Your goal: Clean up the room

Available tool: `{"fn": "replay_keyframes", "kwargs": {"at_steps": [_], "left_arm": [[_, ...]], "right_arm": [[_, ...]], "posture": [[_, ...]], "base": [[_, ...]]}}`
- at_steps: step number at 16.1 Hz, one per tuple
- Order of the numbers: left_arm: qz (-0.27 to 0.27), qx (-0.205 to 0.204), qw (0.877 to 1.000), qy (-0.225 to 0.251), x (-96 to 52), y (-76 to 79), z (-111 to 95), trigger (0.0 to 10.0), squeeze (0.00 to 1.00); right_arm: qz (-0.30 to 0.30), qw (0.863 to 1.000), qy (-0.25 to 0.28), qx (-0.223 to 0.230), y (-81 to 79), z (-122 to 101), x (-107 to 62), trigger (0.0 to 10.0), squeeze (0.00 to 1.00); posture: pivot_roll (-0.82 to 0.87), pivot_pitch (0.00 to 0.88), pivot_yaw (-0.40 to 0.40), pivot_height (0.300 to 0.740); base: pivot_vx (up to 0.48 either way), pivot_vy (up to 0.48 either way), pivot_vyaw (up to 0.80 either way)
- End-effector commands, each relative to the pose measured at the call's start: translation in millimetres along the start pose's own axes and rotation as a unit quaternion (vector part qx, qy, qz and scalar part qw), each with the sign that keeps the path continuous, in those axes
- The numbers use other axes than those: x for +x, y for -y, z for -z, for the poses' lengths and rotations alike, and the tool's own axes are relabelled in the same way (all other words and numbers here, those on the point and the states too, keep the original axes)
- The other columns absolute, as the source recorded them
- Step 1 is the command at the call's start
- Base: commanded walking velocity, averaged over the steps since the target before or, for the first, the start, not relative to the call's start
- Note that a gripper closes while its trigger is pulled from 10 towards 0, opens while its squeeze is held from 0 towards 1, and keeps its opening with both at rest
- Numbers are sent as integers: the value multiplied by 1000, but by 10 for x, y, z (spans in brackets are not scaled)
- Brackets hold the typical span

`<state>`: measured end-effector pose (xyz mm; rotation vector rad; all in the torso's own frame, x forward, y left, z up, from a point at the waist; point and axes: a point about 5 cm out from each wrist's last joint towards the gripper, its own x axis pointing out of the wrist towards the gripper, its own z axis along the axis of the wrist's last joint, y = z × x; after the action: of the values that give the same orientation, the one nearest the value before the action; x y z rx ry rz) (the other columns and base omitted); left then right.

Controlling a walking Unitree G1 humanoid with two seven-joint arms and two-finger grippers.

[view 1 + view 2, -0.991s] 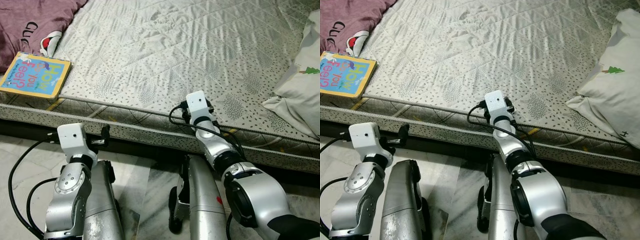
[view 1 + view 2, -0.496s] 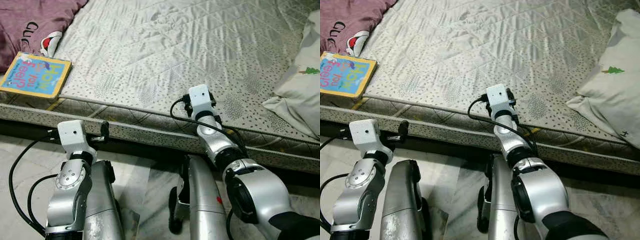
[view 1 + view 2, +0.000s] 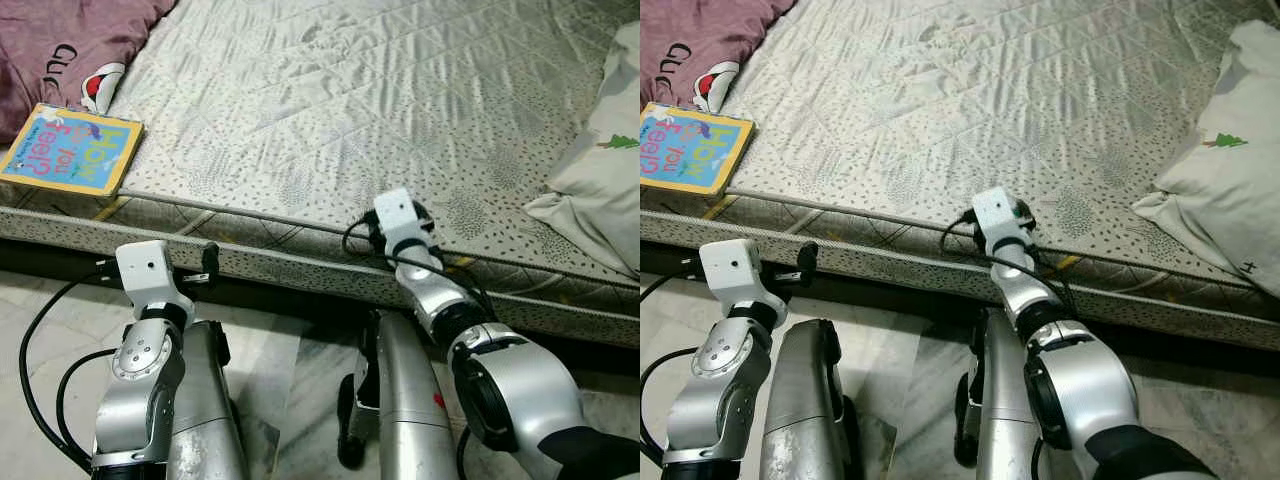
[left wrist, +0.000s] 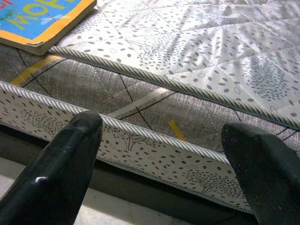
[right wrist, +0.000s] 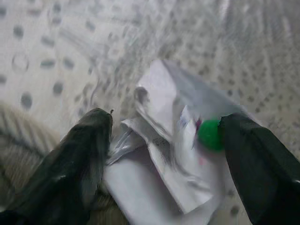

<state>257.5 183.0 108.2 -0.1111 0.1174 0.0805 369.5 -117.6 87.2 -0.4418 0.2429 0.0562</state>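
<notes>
The right pincer (image 5: 164,154) is down at the near edge of the mattress (image 3: 330,110), its two black fingers spread to either side of a crumpled white wrapper (image 5: 173,159) lying on the quilted cover just by the piped seam. It looks like thin paper or plastic with a small green bit, though the blur makes that hard to say. It should be light and limp, so a pinch across the bunched middle seems best. The left pincer (image 4: 164,154) hangs spread before the mattress side, holding nothing. Further off lie a picture book (image 3: 68,150), a maroon blanket (image 3: 60,45) and a white pillow (image 3: 605,190), none in the way.
</notes>
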Motion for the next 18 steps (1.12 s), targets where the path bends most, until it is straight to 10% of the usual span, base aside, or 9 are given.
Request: {"fn": "replay_keyframes", "kwargs": {"at_steps": [1, 2, 3, 4, 18], "left_arm": [[-2, 5, 1000, -9, -23, -14, 44, 10000, 0], [-2, 6, 1000, -10, -19, -15, 45, 10000, 0], [-1, 6, 1000, -10, -15, -15, 46, 10000, 0], [-1, 6, 1000, -10, -9, -15, 48, 10000, 0], [5, 9, 1000, -5, 45, 4, 25, 10000, 0]], "right_arm": [[-24, 999, -36, -8, -75, 147, -37, 10000, 0], [-32, 998, -44, -3, -105, 174, -47, 10000, 0], [-32, 998, -45, -1, -107, 175, -48, 2157, 0], [-31, 999, -44, -1, -107, 169, -47, 0, 0], [-27, 999, -41, 4, -107, 148, -42, 0, 0]], "posture": [[227, 203, -63, 495], [227, 202, -63, 495], [229, 198, -63, 495], [229, 196, -62, 495], [229, 168, -60, 495]], "base": [[0, 0, 0], [0, 0, 0], [0, 0, 0], [0, 0, 0], [0, 0, 0]]}}
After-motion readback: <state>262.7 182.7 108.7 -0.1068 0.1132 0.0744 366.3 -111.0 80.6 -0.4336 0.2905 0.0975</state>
